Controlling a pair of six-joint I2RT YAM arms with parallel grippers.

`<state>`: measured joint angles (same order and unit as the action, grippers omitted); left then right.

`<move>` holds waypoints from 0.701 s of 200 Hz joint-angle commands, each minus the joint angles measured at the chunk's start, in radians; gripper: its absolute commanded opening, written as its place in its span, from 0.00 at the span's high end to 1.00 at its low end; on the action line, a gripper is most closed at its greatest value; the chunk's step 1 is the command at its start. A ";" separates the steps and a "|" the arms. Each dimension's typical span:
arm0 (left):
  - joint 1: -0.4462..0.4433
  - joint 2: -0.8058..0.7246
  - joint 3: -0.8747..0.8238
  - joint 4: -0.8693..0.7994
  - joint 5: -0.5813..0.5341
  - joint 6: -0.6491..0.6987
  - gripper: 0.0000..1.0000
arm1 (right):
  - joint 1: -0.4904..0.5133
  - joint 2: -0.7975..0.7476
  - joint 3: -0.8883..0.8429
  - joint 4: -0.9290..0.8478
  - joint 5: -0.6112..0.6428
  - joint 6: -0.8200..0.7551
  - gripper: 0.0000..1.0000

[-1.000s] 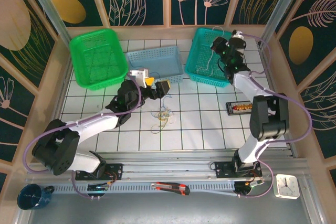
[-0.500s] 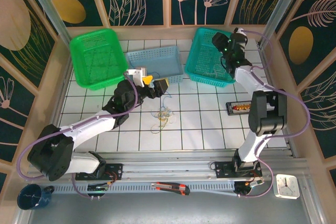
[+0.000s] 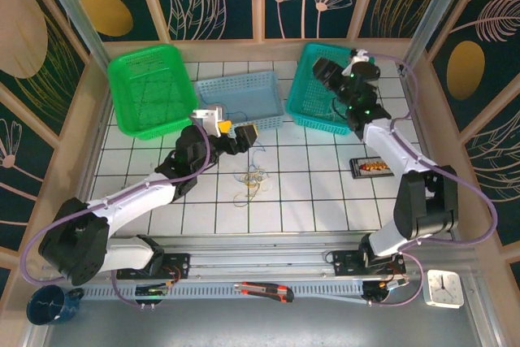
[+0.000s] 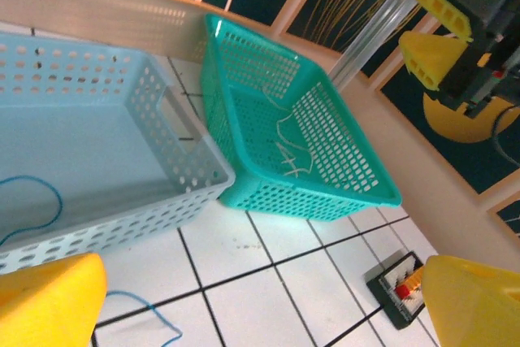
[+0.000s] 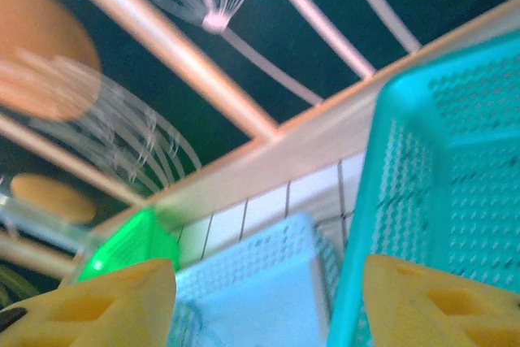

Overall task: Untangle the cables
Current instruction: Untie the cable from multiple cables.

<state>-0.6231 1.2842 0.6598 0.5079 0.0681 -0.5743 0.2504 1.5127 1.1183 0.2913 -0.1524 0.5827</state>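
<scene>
Left tool [image 3: 241, 132]: its yellow fingers [image 4: 49, 302] are spread wide with nothing between them. It hangs over the bench just left of centre in the overhead view, at the near wall of the light blue basket.
Cables [image 3: 253, 178]: a small loose knot of thin loops on the white tiles at lower centre of the overhead frame, just below that tool and clear of its fingers.
Bench [image 3: 309, 201]: white tiles with dark grid lines.
Thin blue wire [image 4: 36, 193]: one curve lies on the floor of the light blue basket, at the left of the left wrist view. Another curve lies on the tile in front of it; I cannot tell whether the two join.
Small black box [image 3: 371, 166]: flat on the tiles right of centre, well apart from the knot.
Light blue basket [image 3: 240, 95]: sits between the other two baskets, its right corner just beside the teal one.
Teal basket [image 3: 305, 91]: above and right of centre, with a pale wire [image 4: 288, 148] on its mesh floor.
Right tool [image 5: 264, 306]: its yellow fingers [image 5: 89, 302] are parted and empty, held above the teal basket.
Green basket [image 3: 150, 91]: upper left of the overhead frame.
</scene>
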 commanded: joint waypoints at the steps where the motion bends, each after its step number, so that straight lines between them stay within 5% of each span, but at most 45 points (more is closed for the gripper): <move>1: 0.012 -0.003 0.007 -0.099 -0.011 -0.017 0.01 | 0.083 -0.055 -0.063 0.029 -0.030 -0.022 0.38; 75: 0.046 0.058 -0.026 -0.165 0.015 -0.070 0.01 | 0.329 -0.037 -0.303 0.063 -0.006 0.039 0.40; 140: 0.111 0.040 -0.048 -0.110 0.020 -0.159 0.01 | 0.470 0.129 -0.316 0.084 0.031 0.114 0.44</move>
<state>-0.5327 1.3361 0.6224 0.3592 0.0700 -0.6773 0.7002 1.5871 0.7956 0.3374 -0.1562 0.6537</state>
